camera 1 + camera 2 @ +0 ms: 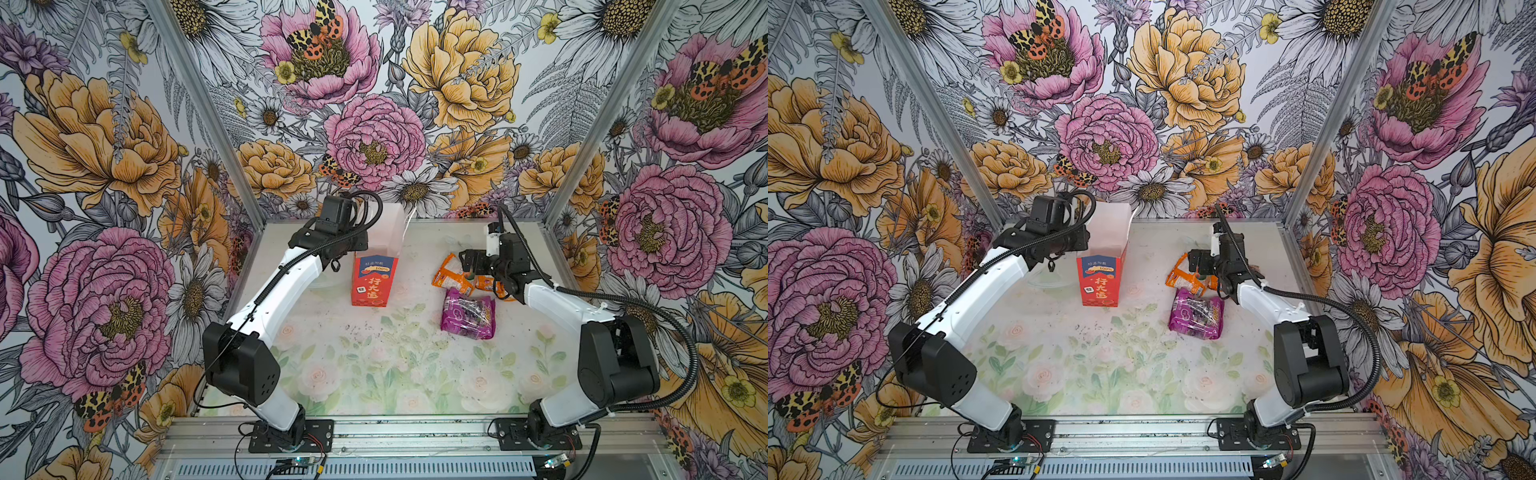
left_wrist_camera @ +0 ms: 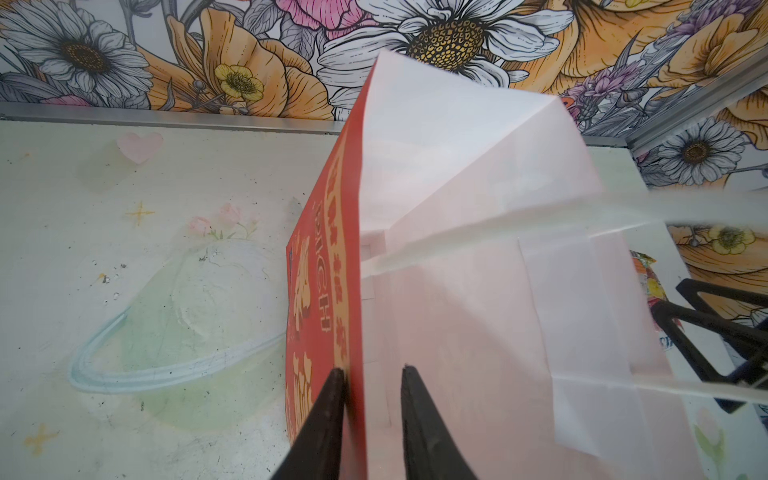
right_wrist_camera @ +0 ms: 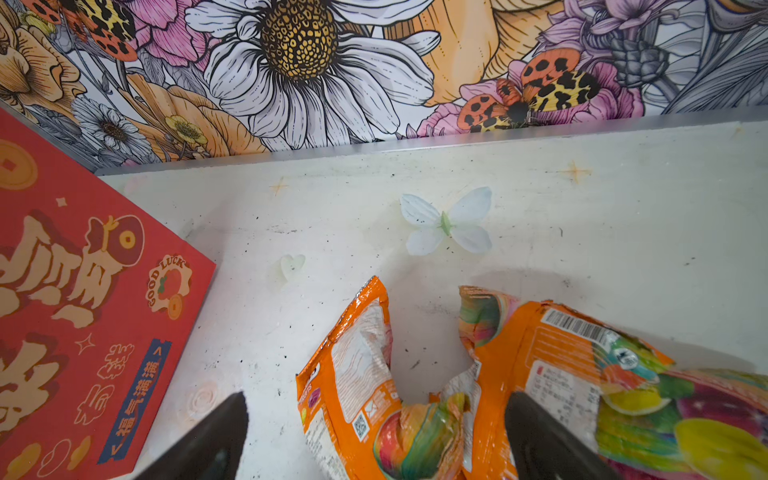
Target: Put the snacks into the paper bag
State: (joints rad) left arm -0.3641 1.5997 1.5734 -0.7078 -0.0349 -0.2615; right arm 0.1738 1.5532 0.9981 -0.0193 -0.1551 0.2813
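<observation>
Red paper bag (image 1: 371, 282) stands upright at the far middle of the table (image 1: 374, 374), its white mouth gaping. From where I stand the left tool (image 2: 374, 372) sits narrow astride the bag's left-hand wall at the rim, one finger outside on the red, one inside, with a gap showing and no pinch. Over on the right, the right tool (image 3: 376, 401) hangs wide above an orange packet (image 3: 353, 374) beside a fruit-printed packet (image 3: 582, 361). The purple packet (image 1: 468, 312) lies just nearer.

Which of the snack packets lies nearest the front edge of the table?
The purple packet. It lies alone, nearer the front than the orange packets, which huddle together further back.
</observation>
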